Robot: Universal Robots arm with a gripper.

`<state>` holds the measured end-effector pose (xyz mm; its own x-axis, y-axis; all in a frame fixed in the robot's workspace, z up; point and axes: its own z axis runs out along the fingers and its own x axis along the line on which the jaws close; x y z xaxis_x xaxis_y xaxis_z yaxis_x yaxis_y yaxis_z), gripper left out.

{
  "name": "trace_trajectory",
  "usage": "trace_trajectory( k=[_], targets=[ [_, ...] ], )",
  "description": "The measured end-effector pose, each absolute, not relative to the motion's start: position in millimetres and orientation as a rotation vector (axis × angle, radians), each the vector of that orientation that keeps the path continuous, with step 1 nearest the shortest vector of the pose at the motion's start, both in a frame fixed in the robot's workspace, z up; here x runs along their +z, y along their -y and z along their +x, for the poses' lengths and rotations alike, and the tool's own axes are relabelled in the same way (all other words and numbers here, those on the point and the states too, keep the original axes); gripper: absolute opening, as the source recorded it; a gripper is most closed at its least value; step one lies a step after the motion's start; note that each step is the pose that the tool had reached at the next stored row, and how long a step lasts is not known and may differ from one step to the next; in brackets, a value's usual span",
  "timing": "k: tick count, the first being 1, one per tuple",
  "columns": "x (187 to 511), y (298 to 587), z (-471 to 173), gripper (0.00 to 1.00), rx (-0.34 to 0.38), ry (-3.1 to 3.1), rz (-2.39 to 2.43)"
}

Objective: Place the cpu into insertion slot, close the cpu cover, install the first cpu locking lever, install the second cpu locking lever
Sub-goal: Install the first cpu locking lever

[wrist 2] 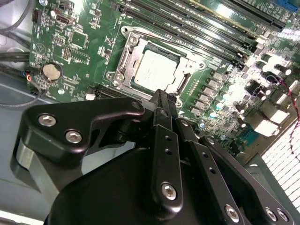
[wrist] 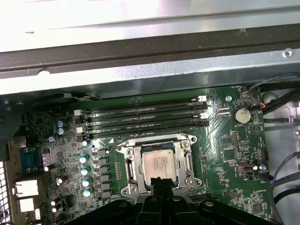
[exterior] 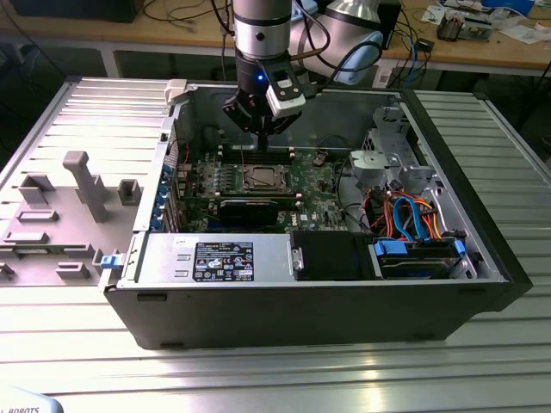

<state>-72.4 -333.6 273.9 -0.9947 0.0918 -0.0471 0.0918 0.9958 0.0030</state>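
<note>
CPU [wrist: 161, 164] sits in slot [wrist: 157, 139], cover [wrist: 189, 164] flat around it. Fingers [wrist 2: 164, 122], pressed together and empty, hang above the slot's edge, CPU just beyond their tips.

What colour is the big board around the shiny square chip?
The board is green, best seen in the first wrist view.
</note>
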Motion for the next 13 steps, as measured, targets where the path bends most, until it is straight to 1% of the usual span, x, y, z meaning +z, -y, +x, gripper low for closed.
trace_trajectory(
  k=[4, 13],
  targets=[
    [273.9, 333.6, -72.5, 0.11, 0.004, -3.094, 0.042],
    [273.9, 333.6, -72.6, 0.11, 0.004, -3.094, 0.040]
  ],
)
